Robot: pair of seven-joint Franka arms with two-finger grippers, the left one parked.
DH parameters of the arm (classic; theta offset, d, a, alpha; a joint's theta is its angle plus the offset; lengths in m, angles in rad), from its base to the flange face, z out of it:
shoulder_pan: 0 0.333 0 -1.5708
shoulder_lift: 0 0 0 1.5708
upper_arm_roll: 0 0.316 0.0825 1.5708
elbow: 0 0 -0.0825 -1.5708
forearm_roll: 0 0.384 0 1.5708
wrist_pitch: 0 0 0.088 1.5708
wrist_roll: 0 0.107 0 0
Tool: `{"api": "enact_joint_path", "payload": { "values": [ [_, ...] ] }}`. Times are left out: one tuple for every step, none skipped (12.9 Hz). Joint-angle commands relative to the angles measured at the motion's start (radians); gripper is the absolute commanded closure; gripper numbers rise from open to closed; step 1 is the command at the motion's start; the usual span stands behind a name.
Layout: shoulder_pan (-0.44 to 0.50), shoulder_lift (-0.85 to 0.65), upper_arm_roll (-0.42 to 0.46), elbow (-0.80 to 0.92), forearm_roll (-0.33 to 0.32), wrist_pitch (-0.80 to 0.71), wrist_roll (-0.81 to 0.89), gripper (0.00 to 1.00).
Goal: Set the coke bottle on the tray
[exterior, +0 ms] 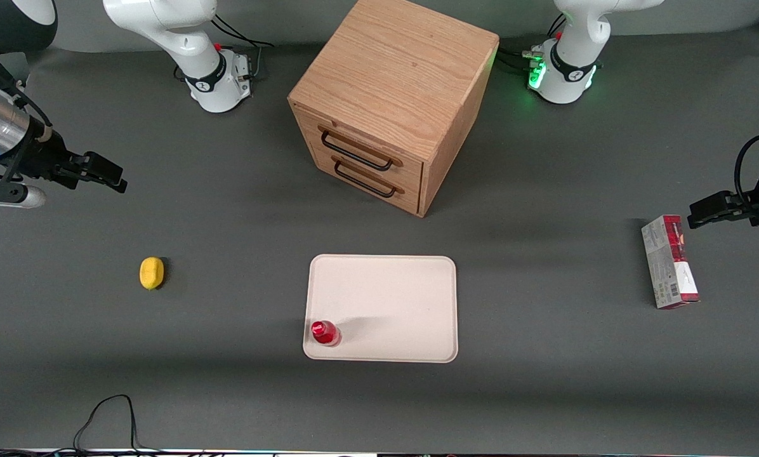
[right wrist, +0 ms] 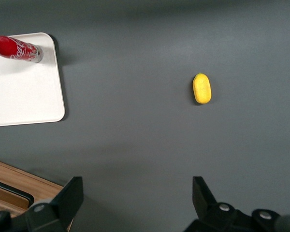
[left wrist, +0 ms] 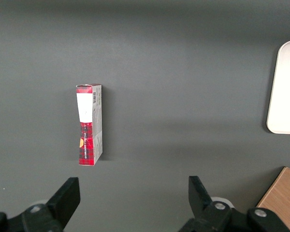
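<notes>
The small red coke bottle stands upright on the cream tray, in the tray's corner nearest the front camera on the working arm's side. It also shows in the right wrist view on the tray. My right gripper is open and empty, raised above the table toward the working arm's end, well away from the tray. In the right wrist view the gripper has bare grey table between its fingers.
A wooden drawer cabinet stands farther from the front camera than the tray. A yellow lemon-like object lies on the table toward the working arm's end. A red-and-grey carton box lies toward the parked arm's end.
</notes>
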Motion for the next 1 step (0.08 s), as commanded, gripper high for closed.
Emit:
{"api": "enact_joint_path", "payload": {
  "values": [
    [0.011, 0.023, -0.005, 0.019, 0.024, 0.008, -0.003, 0.00]
  ]
}}
